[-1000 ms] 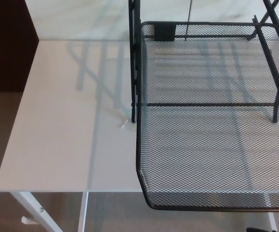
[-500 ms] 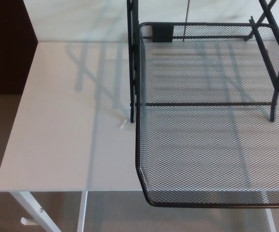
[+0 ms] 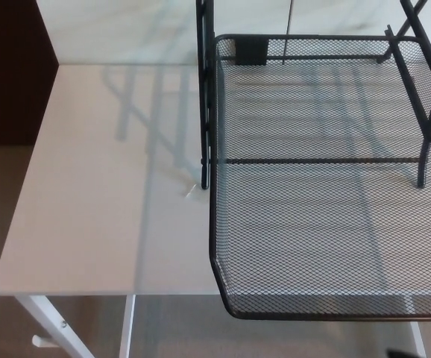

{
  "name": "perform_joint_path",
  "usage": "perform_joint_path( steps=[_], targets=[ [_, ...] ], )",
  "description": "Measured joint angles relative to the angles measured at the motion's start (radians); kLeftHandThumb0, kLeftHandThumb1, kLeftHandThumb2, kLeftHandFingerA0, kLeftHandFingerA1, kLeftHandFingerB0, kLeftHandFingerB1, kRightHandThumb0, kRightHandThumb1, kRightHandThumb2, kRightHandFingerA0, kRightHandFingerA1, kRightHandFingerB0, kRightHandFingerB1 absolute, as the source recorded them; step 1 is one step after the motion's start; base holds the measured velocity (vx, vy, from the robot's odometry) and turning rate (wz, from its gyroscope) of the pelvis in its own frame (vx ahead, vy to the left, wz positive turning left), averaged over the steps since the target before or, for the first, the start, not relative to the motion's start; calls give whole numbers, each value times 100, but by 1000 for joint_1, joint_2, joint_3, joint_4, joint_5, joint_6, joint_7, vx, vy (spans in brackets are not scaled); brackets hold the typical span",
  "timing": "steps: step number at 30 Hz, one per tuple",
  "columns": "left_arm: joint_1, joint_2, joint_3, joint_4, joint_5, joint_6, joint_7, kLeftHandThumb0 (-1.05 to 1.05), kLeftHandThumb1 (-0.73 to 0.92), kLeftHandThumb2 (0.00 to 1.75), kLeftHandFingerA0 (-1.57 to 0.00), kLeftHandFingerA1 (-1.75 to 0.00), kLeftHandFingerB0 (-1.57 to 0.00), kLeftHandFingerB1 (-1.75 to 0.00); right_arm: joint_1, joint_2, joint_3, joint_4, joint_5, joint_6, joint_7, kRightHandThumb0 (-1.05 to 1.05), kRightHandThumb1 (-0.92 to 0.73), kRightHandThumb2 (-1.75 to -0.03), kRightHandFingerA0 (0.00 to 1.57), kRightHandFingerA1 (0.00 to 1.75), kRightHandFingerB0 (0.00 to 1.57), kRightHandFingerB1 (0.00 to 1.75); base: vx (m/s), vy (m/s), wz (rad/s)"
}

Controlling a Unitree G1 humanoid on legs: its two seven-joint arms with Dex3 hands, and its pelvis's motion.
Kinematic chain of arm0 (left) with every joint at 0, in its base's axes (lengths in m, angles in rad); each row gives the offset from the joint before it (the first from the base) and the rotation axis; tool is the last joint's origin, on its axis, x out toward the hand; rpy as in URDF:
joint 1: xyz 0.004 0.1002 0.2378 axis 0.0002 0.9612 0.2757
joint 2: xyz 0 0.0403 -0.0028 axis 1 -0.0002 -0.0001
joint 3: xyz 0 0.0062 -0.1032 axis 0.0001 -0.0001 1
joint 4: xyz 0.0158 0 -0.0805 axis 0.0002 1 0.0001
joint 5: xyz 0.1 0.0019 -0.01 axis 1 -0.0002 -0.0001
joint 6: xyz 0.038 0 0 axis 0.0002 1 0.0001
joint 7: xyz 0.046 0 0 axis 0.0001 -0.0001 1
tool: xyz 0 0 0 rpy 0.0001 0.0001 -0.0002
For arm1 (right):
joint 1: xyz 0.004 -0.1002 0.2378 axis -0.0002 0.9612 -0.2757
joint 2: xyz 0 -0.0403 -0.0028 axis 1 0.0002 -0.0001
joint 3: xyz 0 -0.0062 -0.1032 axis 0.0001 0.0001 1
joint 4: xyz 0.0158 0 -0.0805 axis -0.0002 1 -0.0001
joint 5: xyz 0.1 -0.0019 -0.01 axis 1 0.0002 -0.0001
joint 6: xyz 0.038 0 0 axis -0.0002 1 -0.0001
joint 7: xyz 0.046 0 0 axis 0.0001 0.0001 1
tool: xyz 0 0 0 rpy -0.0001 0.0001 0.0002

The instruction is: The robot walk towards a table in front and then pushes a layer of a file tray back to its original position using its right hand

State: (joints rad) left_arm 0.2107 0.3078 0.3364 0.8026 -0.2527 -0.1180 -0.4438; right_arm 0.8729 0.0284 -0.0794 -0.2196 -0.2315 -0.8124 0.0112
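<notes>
A black wire-mesh file tray layer [image 3: 327, 224] sticks out toward me past the front edge of the white table [image 3: 96, 194]. Its front rim [image 3: 327, 313] hangs over the table's edge. The tray's black frame posts [image 3: 206, 97] rise at the left, and more posts [image 3: 423, 97] stand at the right. The dark tip of my right gripper just shows at the bottom right of the head view.
A small white scrap [image 3: 191, 191] lies on the table beside the left post. White table legs [image 3: 48, 324] show below the front edge. A dark brown panel [image 3: 10, 67] stands at the far left, with beige floor beneath.
The whole picture shifted slightly between one second ago and half a second ago, so the camera moved. Since then the tip of my right gripper has come into view at the bottom right.
</notes>
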Motion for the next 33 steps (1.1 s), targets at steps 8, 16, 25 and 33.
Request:
perform_joint_path(
  steps=[8,16,25,33],
  targets=[
    [-1,0,0,-1,0,0,0,-31,42,64,-59,-58,-38,-46,-74,105,-53,-46,-17,-97,-1,-67,-48,-86,35,58,30,49,0,0,0],
    [-12,0,0,-1,0,0,1,-32,44,64,-55,-56,-39,-46,-148,171,-98,-95,-41,-186,-1,-65,-59,-58,42,54,38,41,0,0,0],
    [-22,0,1,-12,0,2,1,-32,43,63,-56,-56,-36,-45,-197,176,-147,-163,-76,-309,-2,-66,-51,-57,41,48,40,37,0,0,0],
    [-32,12,12,-18,-1,12,1,-30,42,63,-59,-57,-36,-45,-225,182,-223,-224,-181,-422,-3,-68,-52,-57,38,42,39,34,0,0,0]
  ],
)
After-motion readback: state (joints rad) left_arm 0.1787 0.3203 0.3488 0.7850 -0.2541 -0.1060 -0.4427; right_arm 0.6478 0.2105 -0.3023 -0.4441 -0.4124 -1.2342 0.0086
